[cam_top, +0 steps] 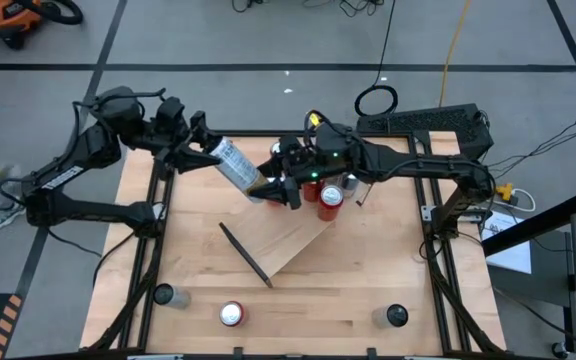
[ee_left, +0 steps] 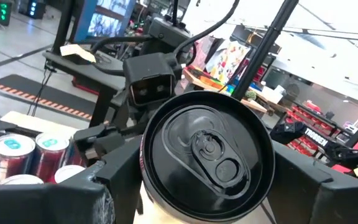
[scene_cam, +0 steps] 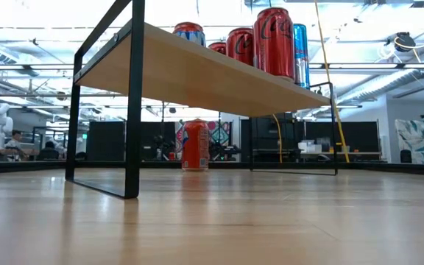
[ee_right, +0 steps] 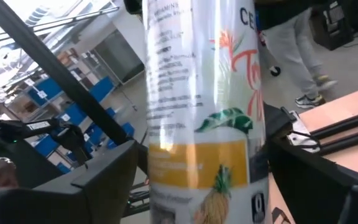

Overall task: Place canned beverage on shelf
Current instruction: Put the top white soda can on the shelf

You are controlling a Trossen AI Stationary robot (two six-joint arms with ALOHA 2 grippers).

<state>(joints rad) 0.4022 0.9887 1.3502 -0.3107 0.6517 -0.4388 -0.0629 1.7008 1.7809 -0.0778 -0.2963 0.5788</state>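
The white can (cam_top: 234, 163) is held off the tabletop (cam_top: 308, 290), lying nearly flat, its long axis running on a slant from the left arm toward the right arm. Its black lid with the pull tab (ee_left: 211, 151) faces the left wrist camera. In the right wrist view the can (ee_right: 204, 106) fills the middle of the picture, with a pineapple printed on a yellow band.

The left tool (cam_top: 200, 150) pinches the can at the lidded end, its dark fingers (ee_left: 98, 199) on either side of the lid. The right tool (cam_top: 278, 187) meets the can at the opposite end, its fingers (ee_right: 104, 180) flanking the can body; whether they press on it I cannot tell.

Just beside this end lies the shelf (cam_top: 293, 240), a light-wood board set at an angle across the tabletop. The low view shows the shelf (scene_cam: 190, 73) carrying three red cans (scene_cam: 274, 40), a blue-and-red patterned can and one blue can (scene_cam: 301, 51), with an orange can (scene_cam: 195, 145) standing on the tabletop beneath it.

Along the near edge of the tabletop three more cans stand well apart: a grey-topped can (cam_top: 164, 295), a red can (cam_top: 231, 314) and a black can (cam_top: 396, 316).
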